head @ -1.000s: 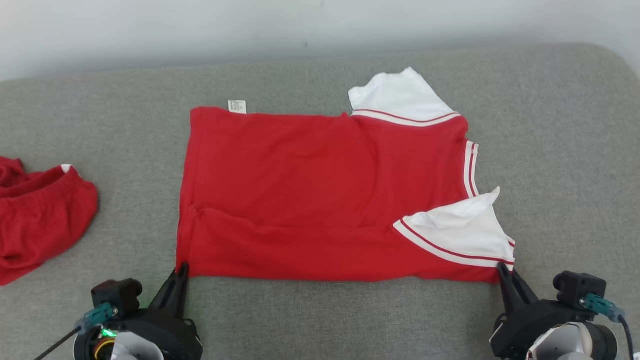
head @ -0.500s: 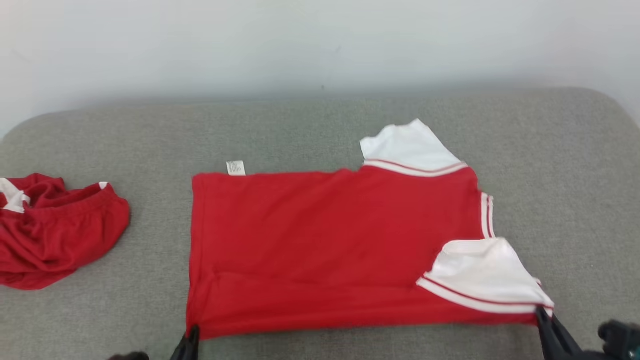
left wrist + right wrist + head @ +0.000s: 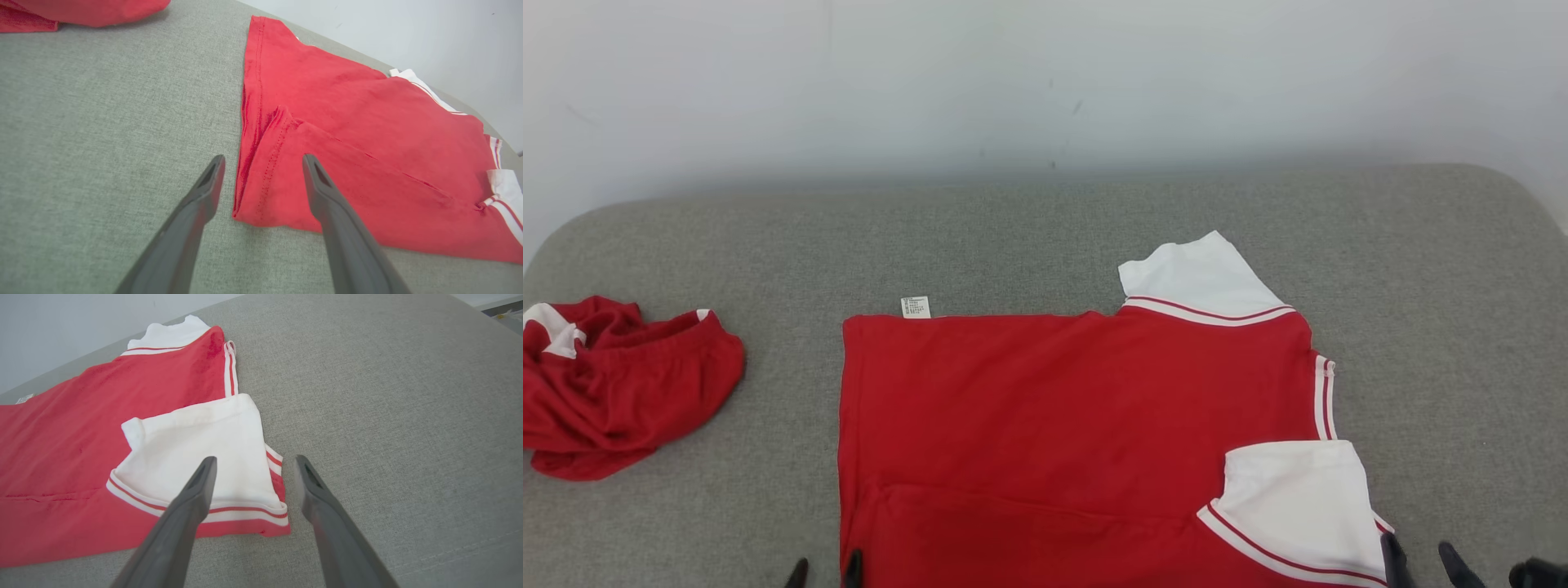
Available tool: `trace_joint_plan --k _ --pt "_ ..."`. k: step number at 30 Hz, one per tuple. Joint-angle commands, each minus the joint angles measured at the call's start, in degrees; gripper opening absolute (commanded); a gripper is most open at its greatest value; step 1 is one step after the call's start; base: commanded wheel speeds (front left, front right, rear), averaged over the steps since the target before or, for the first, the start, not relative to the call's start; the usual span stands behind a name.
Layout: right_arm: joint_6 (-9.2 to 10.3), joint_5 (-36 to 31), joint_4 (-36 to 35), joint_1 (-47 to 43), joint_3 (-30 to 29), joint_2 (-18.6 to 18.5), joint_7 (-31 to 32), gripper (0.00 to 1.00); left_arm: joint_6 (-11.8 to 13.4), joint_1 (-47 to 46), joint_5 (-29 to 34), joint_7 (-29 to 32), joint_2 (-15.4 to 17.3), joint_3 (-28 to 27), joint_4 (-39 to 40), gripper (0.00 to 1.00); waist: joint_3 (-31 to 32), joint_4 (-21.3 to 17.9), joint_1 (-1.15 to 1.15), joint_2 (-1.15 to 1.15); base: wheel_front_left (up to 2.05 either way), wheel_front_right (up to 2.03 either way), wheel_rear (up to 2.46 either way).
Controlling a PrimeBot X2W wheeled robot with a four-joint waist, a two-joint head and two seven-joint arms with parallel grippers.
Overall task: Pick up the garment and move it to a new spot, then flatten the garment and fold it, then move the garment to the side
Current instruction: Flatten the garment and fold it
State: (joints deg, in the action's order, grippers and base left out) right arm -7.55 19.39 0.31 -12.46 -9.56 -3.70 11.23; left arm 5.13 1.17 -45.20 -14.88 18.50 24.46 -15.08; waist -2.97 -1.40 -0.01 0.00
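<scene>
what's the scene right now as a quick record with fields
surface: grey padded surface
garment: red, white sleeves, spread flat, fold along its near edge
left pincer: open, straddling the near hem corner
right pincer: open, straddling the near sleeve corner
other: crumpled red cloth, apart at the left

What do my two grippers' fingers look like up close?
The left gripper and right gripper look alike: each has two long, matte dark-grey fingers that taper from a broad base to a narrow tip, with a shallow recessed slot just below each tip.
</scene>
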Motion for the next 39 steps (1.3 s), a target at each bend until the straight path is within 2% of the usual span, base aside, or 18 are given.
trace_joint_plan --k 1,7,11,16,22,29,36,39 --pt "0.14 -0.4 -0.5 1.3 0.0 0.2 -1.0 1.0 0.4 0.4 1.5 -0.4 0.0 -1.4 1.0 1.0 0.4 -0.2 0.01 0.0 0.0 0.0 0.0" --pt "0.14 -1.3 -1.7 4.8 1.5 -0.6 -4.6 1.0 1.2 1.8 6.3 -0.3 -0.1 -8.5 5.4 1.0 2.2 -0.9 0.01 0.0 0.0 0.0 0.0" --pt "0.14 -1.4 -2.2 6.3 2.3 -0.7 -6.6 1.0 1.6 2.4 9.6 -0.3 0.3 -11.0 8.2 1.0 2.8 -1.0 0.01 0.0 0.0 0.0 0.0" --pt "0.14 -2.2 -3.3 8.4 4.1 -1.0 -10.9 1.0 3.0 3.2 14.2 -0.3 1.3 -12.7 12.8 1.0 3.4 -1.0 0.01 0.0 0.0 0.0 0.0" --pt "0.14 -3.6 -5.0 10.0 6.4 -1.1 -15.8 1.0 2.9 3.7 19.4 -0.3 4.1 -12.2 15.5 1.0 3.7 -1.4 0.01 0.0 0.0 0.0 0.0" --pt "0.14 -4.9 -5.7 9.1 8.7 -1.1 -19.5 1.0 2.9 4.7 19.4 -0.3 3.3 -13.3 18.5 1.0 3.7 -1.2 0.01 0.0 0.0 0.0 0.0" --pt "0.14 -5.5 -3.4 7.7 9.2 -1.1 -23.3 1.0 2.6 6.2 20.2 -0.3 1.7 -17.2 19.6 1.0 3.4 -0.8 0.01 0.0 0.0 0.0 0.0" --pt "0.14 -6.3 -2.1 7.4 9.4 -1.0 -24.3 1.0 1.8 6.6 20.7 -0.3 0.8 -18.9 19.2 1.0 3.3 -0.6 0.01 0.0 0.0 0.0 0.0"
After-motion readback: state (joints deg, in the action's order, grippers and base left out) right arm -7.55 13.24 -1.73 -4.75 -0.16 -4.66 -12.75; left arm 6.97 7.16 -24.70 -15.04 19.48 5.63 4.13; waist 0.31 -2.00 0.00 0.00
